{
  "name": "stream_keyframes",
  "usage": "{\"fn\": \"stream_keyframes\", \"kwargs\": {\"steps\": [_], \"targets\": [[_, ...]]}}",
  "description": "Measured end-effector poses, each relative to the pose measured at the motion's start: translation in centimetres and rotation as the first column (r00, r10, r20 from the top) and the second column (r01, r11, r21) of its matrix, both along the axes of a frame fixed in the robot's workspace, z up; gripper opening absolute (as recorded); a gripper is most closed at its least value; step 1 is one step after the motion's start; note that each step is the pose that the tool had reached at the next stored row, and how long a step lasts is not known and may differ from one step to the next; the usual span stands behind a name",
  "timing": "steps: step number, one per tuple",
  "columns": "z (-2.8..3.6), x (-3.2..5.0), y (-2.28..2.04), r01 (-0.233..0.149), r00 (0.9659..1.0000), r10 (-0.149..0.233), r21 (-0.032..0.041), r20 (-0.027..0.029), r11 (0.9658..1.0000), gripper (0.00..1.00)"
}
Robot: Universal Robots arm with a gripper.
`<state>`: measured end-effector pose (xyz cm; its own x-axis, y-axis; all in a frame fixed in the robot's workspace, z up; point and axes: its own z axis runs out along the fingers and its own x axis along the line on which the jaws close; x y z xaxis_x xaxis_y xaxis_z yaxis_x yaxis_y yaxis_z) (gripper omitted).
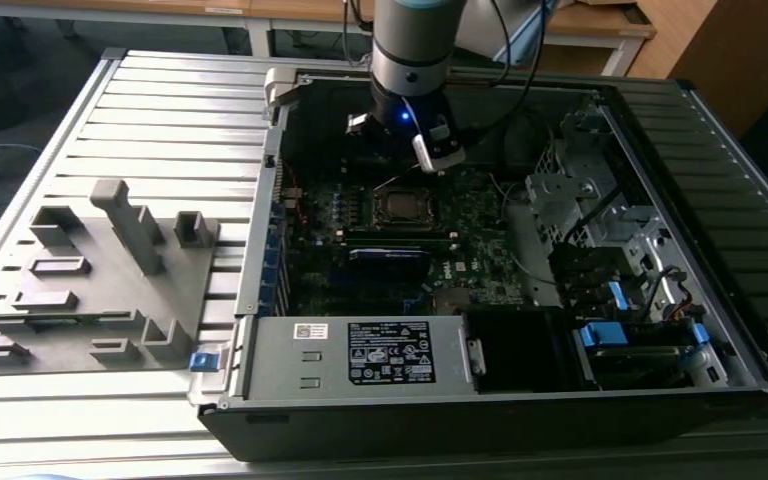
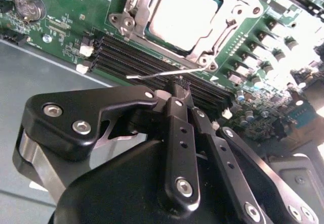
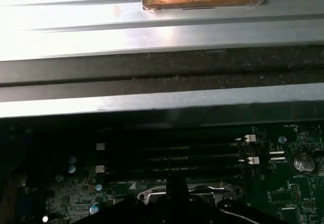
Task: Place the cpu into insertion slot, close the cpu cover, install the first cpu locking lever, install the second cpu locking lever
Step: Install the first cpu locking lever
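My pincer (image 2: 179, 86) hangs over the memory slots (image 2: 147, 57). Its tips are drawn together just beside the thin wire lever (image 2: 162, 74); whether they nip the wire or merely touch it I cannot tell. The cpu (image 2: 185, 13) lies in the slot (image 1: 376, 205) near the middle of the board (image 2: 66, 26). The cover (image 2: 169, 44) is down over it, with the grey top showing through the cut-out. So I judge the seating and the cover done, and a lever is the step in hand; first or second I cannot say. The wire looks free along the slot's edge nearest the memory slots. I think it wants pressing down toward the board and tucking under its catch, gently, since it is likely springy. I count one cpu, one slot, one cover and one lever plainly seen.
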<state>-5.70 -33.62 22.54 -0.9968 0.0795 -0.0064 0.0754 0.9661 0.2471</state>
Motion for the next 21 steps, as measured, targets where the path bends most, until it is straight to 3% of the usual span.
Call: {"fn": "stream_keyframes", "kwargs": {"steps": [5, 12, 18, 21], "targets": [[-0.14, 0.56, 0.27, 0.000, 1.0000, 0.000, -0.0064, 0.0000, 1.0000, 0.11], [-0.20, 0.76, 0.74, 0.000, 1.0000, 0.000, -0.0117, 0.0001, 0.9999, 0.11], [-0.20, 0.82, 0.77, 0.000, 1.0000, 0.000, -0.0128, 0.0001, 0.9999, 0.11], [-0.21, 0.95, 0.77, 0.003, 1.0000, -0.003, -0.0215, 0.0000, 0.9998, 0.11]]}}
